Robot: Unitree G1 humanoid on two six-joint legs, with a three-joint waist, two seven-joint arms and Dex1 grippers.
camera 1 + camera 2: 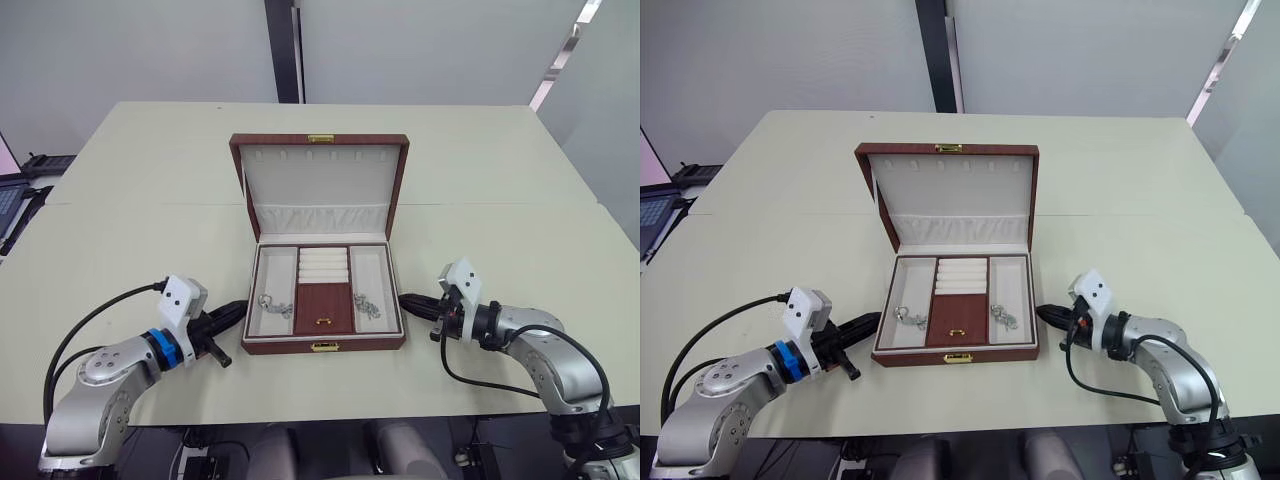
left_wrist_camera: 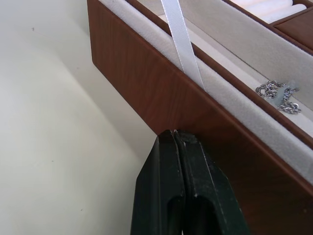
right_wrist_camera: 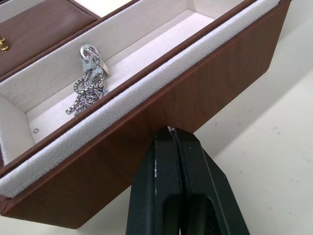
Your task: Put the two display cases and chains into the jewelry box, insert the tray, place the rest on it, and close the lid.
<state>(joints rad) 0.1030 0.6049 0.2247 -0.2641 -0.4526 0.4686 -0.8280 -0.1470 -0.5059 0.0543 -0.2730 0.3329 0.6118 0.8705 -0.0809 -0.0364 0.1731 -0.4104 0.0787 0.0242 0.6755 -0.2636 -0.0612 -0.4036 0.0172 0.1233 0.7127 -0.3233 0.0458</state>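
- I see a pale table [image 1: 130, 200] with little on it; dark equipment [image 1: 25, 185] sits past its left edge, well apart from the work
- A seam [image 1: 520, 205] crosses the tabletop behind the box; a dark vertical post [image 1: 283, 50] stands behind the far edge
- Jewelry box [image 1: 322, 345] sits at the table's middle, near my edge, lid [image 1: 320, 190] raised and leaning back, cream lining facing me
- Box front with brass clasp [image 1: 323, 346] faces me; hinge side points away; its sides run square to the table edges
- Tray [image 1: 322, 262] is seated inside: ring rolls in the centre rear, a small brown lidded compartment [image 1: 324, 308] in the centre front with a brass pull
- Long side compartments run front to back; one chain [image 1: 273, 305] lies near the front of the left one, another chain [image 1: 367, 306] near the front of the right one, each bunched
- A white ribbon [image 2: 182, 44] rises from the left wall toward the lid
- Left gripper [image 1: 232, 312] lies low on the table, fingers pressed together, tips at the box's left outer wall, pointing in toward it
- Right gripper [image 1: 412, 303] mirrors it, fingers together, tips at the right outer wall
- Nothing stands between either gripper and the box; black cables [image 1: 80, 335] loop beside the arms
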